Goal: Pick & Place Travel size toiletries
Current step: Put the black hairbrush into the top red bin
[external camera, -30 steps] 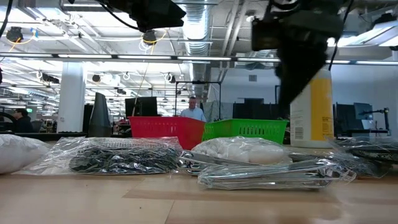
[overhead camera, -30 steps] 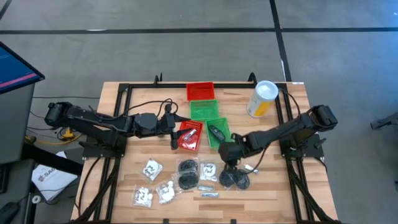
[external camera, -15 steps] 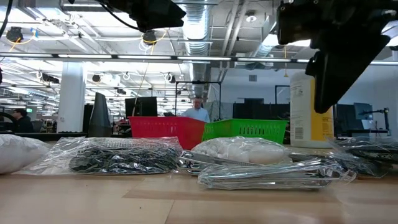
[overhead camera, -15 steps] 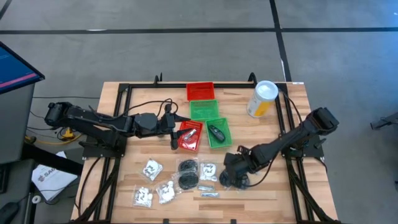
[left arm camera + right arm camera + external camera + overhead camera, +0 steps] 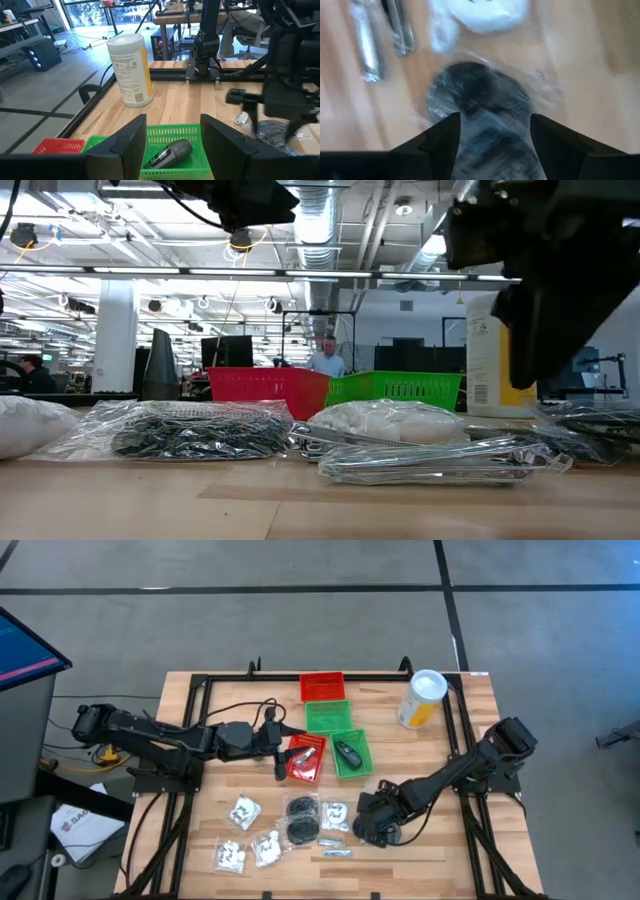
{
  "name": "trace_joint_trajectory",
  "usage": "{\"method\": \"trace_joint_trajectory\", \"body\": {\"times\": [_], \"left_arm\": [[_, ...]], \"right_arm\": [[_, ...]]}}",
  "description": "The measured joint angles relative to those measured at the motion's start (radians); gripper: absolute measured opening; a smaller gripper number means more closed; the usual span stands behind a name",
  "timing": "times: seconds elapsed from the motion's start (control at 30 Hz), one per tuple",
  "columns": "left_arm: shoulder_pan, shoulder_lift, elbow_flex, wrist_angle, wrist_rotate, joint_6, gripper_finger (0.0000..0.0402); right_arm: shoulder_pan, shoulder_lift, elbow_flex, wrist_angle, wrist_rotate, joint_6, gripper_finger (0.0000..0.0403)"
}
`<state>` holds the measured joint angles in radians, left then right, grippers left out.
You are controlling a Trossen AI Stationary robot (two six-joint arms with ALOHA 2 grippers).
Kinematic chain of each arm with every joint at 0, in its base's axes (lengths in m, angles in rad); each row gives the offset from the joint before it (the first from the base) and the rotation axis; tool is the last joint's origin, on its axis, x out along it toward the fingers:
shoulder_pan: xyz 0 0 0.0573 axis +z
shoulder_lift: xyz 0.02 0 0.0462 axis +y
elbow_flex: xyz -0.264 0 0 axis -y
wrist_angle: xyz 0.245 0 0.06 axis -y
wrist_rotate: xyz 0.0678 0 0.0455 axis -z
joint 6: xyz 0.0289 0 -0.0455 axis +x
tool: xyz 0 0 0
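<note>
Wood table [image 5: 470, 740]: toiletry packets [image 5: 300, 825] at front, baskets [image 5: 326, 725] mid, yellow canister [image 5: 422, 699] at back.

Three baskets [image 5: 325, 712] run in a row from the table's [image 5: 470, 755] far edge toward its middle, a fourth [image 5: 306, 757] left of the nearest. Canister [image 5: 422, 698] stands right; packets [image 5: 243, 810] lie along the near edge.

Left arm extends level from the left edge toward the middle; left gripper [image 5: 281, 754] hangs there with jaws parted and nothing between them. Right arm reaches diagonally from the right side to the front; right gripper [image 5: 368, 827] points down, low, jaws spread wide.
</note>
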<state>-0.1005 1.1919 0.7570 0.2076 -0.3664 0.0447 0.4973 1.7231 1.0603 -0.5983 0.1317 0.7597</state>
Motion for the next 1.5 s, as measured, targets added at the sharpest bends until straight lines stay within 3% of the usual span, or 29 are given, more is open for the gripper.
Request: {"method": "trace_joint_trajectory", "body": {"times": [0.63,0.8,1.03,1.5], "left_arm": [[0.000,0.000,0.000,-0.005,0.001,-0.001,0.0177],[0.000,0.000,0.000,-0.006,0.001,-0.001,0.0177],[0.000,0.000,0.000,-0.006,0.001,-0.001,0.0177],[0.000,0.000,0.000,-0.006,0.001,-0.001,0.0177]], "right_arm": [[0.000,0.083,-0.001,0.003,-0.003,-0.010,0.0221],[0.000,0.084,-0.001,-0.007,-0.003,-0.008,0.0171],[-0.001,0.079,-0.001,-0.036,-0.006,-0.008,0.0016],[-0.002,0.076,0.120,-0.174,-0.014,-0.060,0.0001]]}}
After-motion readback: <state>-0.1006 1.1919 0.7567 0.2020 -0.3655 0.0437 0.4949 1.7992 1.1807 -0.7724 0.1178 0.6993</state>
